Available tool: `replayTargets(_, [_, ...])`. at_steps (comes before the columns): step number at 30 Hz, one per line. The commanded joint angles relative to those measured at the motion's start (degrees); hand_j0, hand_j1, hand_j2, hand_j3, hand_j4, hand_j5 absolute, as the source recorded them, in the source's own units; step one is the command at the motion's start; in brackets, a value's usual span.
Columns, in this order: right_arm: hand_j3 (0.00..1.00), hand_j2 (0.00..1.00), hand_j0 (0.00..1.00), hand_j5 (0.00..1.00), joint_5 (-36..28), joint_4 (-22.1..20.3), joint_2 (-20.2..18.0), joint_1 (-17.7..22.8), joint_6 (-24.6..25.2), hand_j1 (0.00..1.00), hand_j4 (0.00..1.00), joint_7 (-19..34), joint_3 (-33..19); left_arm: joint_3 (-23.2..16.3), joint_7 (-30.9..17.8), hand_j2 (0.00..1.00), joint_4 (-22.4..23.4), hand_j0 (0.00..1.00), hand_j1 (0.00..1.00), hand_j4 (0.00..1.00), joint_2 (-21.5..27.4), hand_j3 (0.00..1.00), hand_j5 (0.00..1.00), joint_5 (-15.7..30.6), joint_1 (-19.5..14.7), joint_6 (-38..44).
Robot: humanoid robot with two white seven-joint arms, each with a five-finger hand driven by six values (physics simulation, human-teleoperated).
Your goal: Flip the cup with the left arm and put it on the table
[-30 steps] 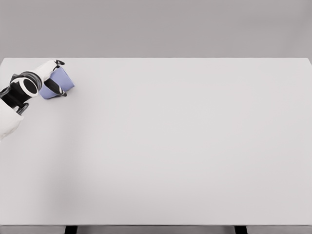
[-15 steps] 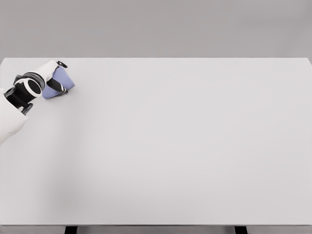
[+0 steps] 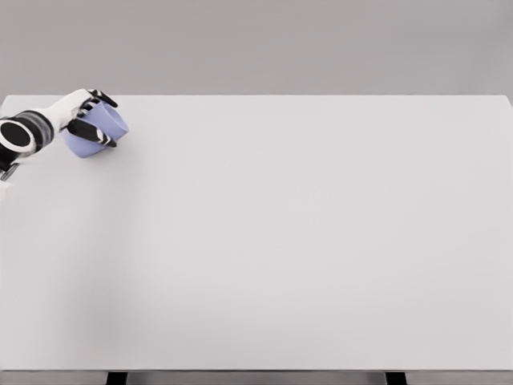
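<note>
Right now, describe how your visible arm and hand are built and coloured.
Only the left arm shows. It is a white rounded shell with a black ribbed band and a white ring at the wrist. The left hand has a white back and black fingers with small white segments. No cables or markings visible.

Table [image 3: 304,241]: a wide tabletop in pale grey-white, it fills nearly the whole head view from the left edge to the right edge.
Table surface: flat and plain, without pattern, with soft shading toward the lower left.
Table legs [image 3: 117,378]: two short dark pieces are visible under the front edge, one at the left and one at the right.
Background wall [image 3: 256,44]: plain grey, behind the far edge of the table.
</note>
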Motion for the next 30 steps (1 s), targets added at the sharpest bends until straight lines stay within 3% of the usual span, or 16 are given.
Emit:
replayTargets(1, [1.0,1.0,1.0,1.0,0.0,0.0,0.0,0.0,0.0,1.0,1.0,0.0,0.0,0.0,-4.5,0.52,0.0,0.52,0.52,0.52,3.2,0.52,0.52,6.7,0.0,-8.6])
replayTargets(7, [1.0,1.0,1.0,1.0,0.0,0.0,0.0,0.0,0.0,1.0,1.0,0.0,0.0,1.2,-22.9,0.53,6.0,0.53,0.53,0.53,3.3,0.53,0.53,18.8,0.4,-24.9])
replayTargets(10, [1.0,1.0,1.0,1.0,0.0,0.0,0.0,0.0,0.0,1.0,1.0,0.0,0.0,7.9,-23.3,0.53,11.2,0.53,0.53,0.53,-0.9,0.53,0.53,26.7,0.4,-27.9])
replayTargets(12, [1.0,1.0,1.0,1.0,0.0,0.0,0.0,0.0,0.0,1.0,1.0,0.0,0.0,10.8,-23.3,0.53,11.8,0.53,0.53,0.53,-3.8,0.53,0.53,26.9,0.4,-28.1])
replayTargets(17, [1.0,1.0,1.0,1.0,0.0,0.0,0.0,0.1,0.0,1.0,1.0,0.0,0.0,11.9,-23.3,0.53,14.6,0.53,0.53,0.53,-12.2,0.53,0.53,26.9,2.2,-32.0])
replayTargets(23, [1.0,1.0,1.0,1.0,0.0,0.0,0.0,0.0,0.0,1.0,1.0,0.0,0.0,17.3,-23.3,0.54,19.9,0.54,0.54,0.54,-19.3,0.54,0.54,27.2,3.6,-32.4])
replayTargets(30, [1.0,1.0,1.0,1.0,0.0,0.0,0.0,0.0,0.0,1.0,1.0,0.0,0.0,18.5,-23.3,0.54,21.0,0.54,0.54,0.54,-23.4,0.54,0.54,26.9,5.7,-34.3])
